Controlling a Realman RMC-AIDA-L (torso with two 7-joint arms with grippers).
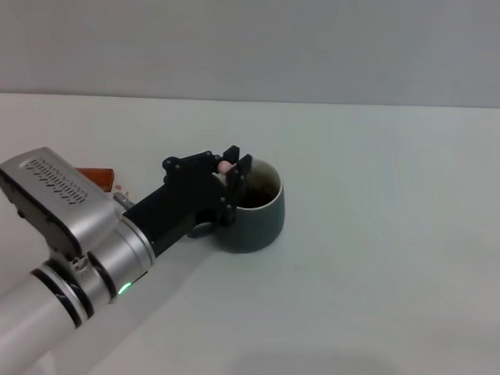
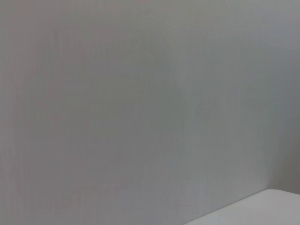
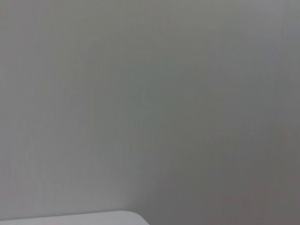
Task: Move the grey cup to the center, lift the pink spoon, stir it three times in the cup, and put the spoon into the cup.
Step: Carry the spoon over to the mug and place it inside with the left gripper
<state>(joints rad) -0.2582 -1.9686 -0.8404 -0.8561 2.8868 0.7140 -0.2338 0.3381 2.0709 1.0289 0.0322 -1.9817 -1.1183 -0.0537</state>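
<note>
one arm working, the left, reaching from the near left edge across the white table (image 1: 379,268) with the left gripper (image 1: 233,173) over the near-left rim of the grey cup (image 1: 261,214) at table centre, fingers pinched on the pink spoon (image 1: 225,166), reddish-brown block (image 1: 97,177) beyond the arm.

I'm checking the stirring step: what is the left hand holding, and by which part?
The left hand holds the pink spoon by the top of its handle, at the near rim of the grey cup; the spoon's lower part is hidden.
</note>
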